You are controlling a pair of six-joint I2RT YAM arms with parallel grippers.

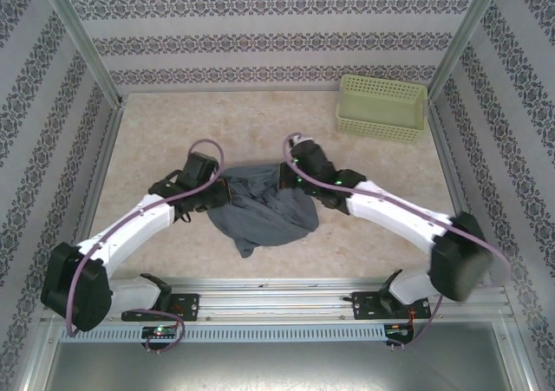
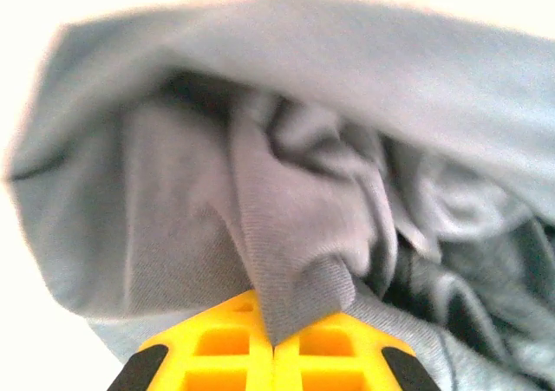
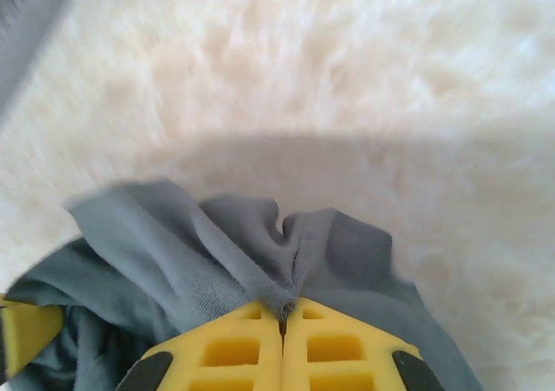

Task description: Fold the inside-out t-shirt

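At table (image 1: 173, 140) centre: crumpled blue-grey t-shirt (image 1: 260, 213); left gripper (image 2: 273, 346), right gripper (image 3: 284, 313) each clamped on fold.

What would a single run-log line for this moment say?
stage: grasp | left pincer: shut on t-shirt | right pincer: shut on t-shirt | t-shirt: crumpled, unfolded

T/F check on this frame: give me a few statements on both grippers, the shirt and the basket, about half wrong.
1. The left gripper is shut on a fold of the t-shirt. True.
2. The right gripper hangs open above the cloth. False: it is shut on a pinch of the t-shirt.
3. The t-shirt lies flat and neatly folded. False: it is a crumpled heap between the two arms.
4. The basket stands at the far right of the table, apart from the t-shirt. True.
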